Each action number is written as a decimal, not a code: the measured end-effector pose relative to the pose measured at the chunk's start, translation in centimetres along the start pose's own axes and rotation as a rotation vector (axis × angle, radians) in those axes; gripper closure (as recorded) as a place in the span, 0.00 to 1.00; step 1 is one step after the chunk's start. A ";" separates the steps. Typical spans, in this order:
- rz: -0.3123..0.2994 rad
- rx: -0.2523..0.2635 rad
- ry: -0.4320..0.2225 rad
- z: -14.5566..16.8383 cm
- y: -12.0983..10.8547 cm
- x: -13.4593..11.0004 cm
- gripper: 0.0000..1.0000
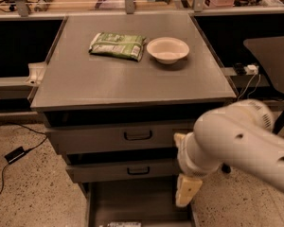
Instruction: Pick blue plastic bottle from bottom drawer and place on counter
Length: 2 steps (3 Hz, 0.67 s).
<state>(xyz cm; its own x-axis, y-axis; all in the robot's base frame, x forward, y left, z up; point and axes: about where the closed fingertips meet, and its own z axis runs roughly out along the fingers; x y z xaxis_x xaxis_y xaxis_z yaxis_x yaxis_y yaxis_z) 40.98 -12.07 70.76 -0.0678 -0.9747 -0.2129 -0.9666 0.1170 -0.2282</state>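
The bottom drawer (132,200) is pulled open at the foot of the grey cabinet. At its front, on the lower edge of the view, only the whitish label of the blue plastic bottle (124,224) shows. The counter (123,79) is the cabinet's flat grey top. My gripper (188,191), cream-coloured, hangs from the big white arm (236,145) over the right side of the open bottom drawer, above and to the right of the bottle and apart from it.
A green-and-white snack packet (117,46) and a pale bowl (167,49) lie on the counter's far half. Two upper drawers (138,135) with dark handles stand slightly open. A dark chair (274,56) is at the right. A cable and adapter (14,154) lie on the floor at the left.
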 end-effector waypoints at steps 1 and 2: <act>-0.060 -0.092 -0.025 9.2 6.2 0.8 0.00; -0.061 -0.092 -0.025 9.2 6.2 0.8 0.00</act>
<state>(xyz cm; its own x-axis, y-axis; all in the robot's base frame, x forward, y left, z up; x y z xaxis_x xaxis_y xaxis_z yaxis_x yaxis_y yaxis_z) 37.20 -10.37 60.42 -0.0035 -0.9743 -0.2254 -0.9874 0.0390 -0.1534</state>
